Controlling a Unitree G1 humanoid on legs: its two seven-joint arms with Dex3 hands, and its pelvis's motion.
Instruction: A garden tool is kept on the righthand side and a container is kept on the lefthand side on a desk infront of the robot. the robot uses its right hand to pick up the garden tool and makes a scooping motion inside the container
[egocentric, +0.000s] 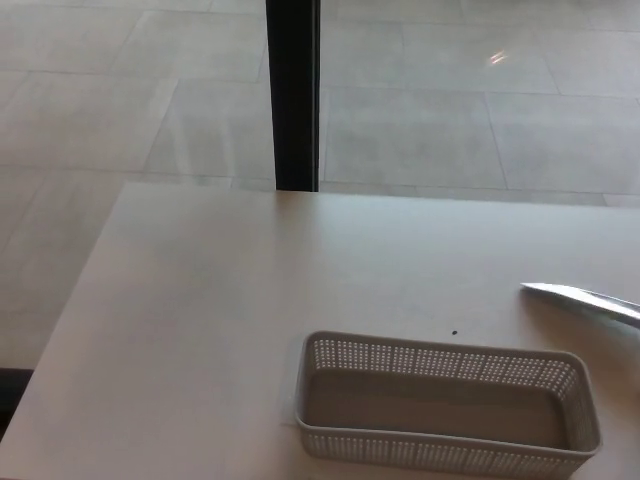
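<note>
One tool blade showed: only the shiny tip of the trowel (580, 298) poked in from the right edge of the head view, low and nearly flat over the desk (250, 300), just above and right of the basket (445, 440). Couldn't tell whether the blade touched the desk or hung over it. Neither hand was in frame, so no read on the right hand's grip or whether it had the handle at all; the handle itself was cut off by the edge. Basket sat empty at the near side of the desk, upright, long side facing the camera. Judged step: trowel apart from the basket, scoop not underway. Next move would call for bringing the tip left over the rim and dipping it inside without snagging the perforated wall.
</note>
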